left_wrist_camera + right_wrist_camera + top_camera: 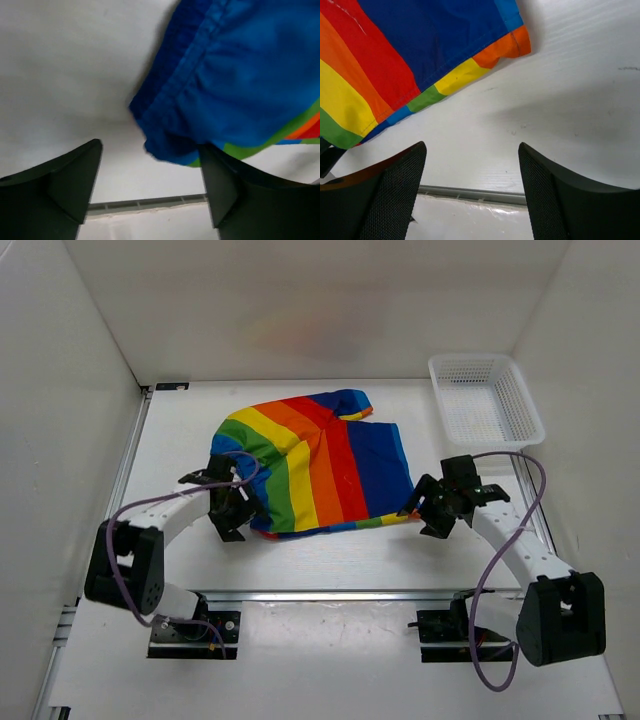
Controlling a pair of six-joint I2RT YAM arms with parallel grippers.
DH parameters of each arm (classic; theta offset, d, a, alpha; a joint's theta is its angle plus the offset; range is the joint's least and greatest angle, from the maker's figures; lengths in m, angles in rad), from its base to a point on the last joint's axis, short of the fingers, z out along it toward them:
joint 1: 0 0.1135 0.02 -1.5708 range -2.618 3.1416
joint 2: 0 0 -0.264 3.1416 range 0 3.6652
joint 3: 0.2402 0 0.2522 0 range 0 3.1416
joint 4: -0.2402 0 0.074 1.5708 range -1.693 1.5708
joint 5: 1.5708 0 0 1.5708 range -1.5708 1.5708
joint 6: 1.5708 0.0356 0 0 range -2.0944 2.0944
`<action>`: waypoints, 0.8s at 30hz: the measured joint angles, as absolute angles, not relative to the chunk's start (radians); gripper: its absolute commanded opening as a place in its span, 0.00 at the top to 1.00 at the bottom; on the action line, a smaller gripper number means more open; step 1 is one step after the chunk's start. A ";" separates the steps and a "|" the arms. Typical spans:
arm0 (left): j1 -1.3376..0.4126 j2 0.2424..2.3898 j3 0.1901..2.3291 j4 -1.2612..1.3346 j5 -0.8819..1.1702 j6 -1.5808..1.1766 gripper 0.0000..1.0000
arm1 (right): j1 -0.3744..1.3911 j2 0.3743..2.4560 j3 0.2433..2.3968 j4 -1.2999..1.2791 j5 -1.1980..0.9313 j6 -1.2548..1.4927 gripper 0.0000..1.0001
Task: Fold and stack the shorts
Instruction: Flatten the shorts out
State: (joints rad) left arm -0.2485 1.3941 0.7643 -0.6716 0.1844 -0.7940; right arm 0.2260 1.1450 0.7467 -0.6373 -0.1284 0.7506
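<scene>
The shorts [318,462] lie rumpled on the counter [330,560] between the left gripper [230,502] and right gripper [432,508], both with jaws apart and empty. I'd say each should pinch the hem just ahead of it, catching every layer before folding

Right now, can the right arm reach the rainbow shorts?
Probably yes. The right gripper is open and sits close to the orange corner of the shorts, with only bare table between them.
</scene>
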 measured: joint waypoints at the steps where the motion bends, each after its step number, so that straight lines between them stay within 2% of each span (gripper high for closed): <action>1: -0.252 1.428 0.779 -0.657 0.184 -0.794 0.36 | 0.220 1.154 0.734 -0.614 -0.139 0.757 0.21; 4: -0.260 1.517 0.828 -0.627 0.184 -0.793 0.83 | 0.205 1.195 0.708 -0.551 -0.157 0.778 0.23; 5: -0.262 1.539 0.841 -0.618 0.185 -0.787 0.90 | 0.203 1.218 0.707 -0.532 -0.160 0.783 0.24; 10: -0.265 1.564 0.889 -0.615 0.192 -0.748 0.90 | 0.203 1.392 0.730 -0.422 -0.161 0.805 0.31; 12: -0.265 1.558 0.919 -0.642 0.191 -0.731 0.90 | 0.204 1.478 0.761 -0.395 -0.164 0.810 0.54; 13: -0.265 1.556 0.933 -0.652 0.188 -0.724 0.90 | 0.204 1.507 0.776 -0.386 -0.167 0.810 0.71; 14: -0.265 1.555 0.966 -0.685 0.179 -0.711 0.90 | 0.209 1.560 0.810 -0.383 -0.169 0.815 0.97; 15: -0.265 1.555 0.993 -0.710 0.171 -0.702 0.90 | 0.210 1.587 0.831 -0.379 -0.167 0.814 1.00; 18: -0.265 1.546 1.113 -0.809 0.110 -0.670 0.90 | 0.215 1.616 0.875 -0.371 -0.140 0.835 1.00; 23: -0.274 1.462 1.201 -0.912 0.038 -0.640 0.90 | 0.229 1.540 0.913 -0.384 -0.111 0.835 1.00; 24: -0.275 1.432 1.180 -0.918 0.041 -0.636 0.85 | 0.237 1.508 0.908 -0.390 -0.108 0.835 1.00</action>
